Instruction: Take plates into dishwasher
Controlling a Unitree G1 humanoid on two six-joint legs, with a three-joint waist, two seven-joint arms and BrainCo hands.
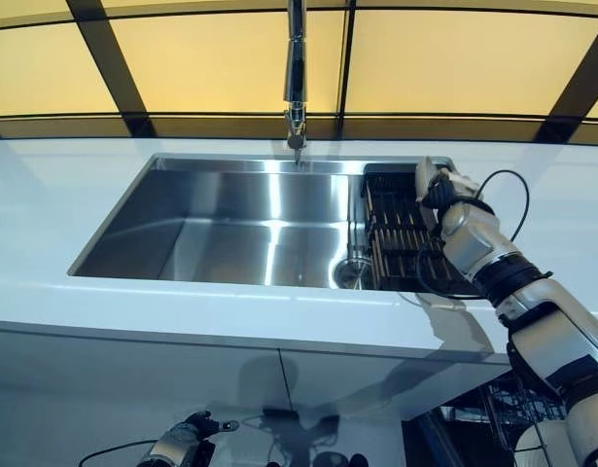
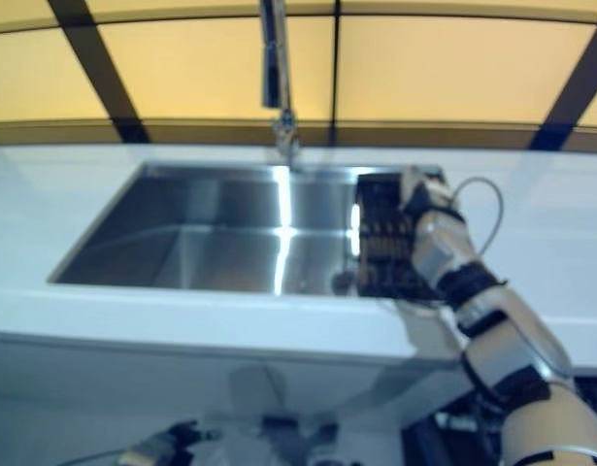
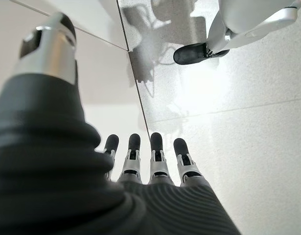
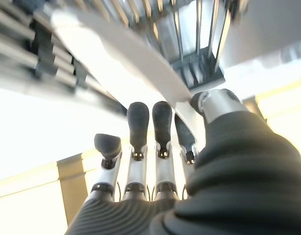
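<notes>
Left hand [image 1: 182, 446] hangs low at 7 o'clock, below the counter [image 1: 46, 204], fingers straight and apart, holding nothing. Steel sink [image 1: 230, 229] sits center, faucet [image 1: 296, 73] at 12. Dark rack [image 1: 401, 238] sits in the sink's right end, at 3 o'clock. Right hand [image 1: 437, 187] is over the rack, thumb and fingers pinching the edge of a white plate [image 4: 116, 54].

The right hand [image 1: 437, 185] hides the far corner of the rack [image 1: 396, 238]. The plate [image 4: 121, 54] is blurred in the right wrist view, its edges cut off. The left hand [image 1: 182, 443] is cropped by the bottom edge.
</notes>
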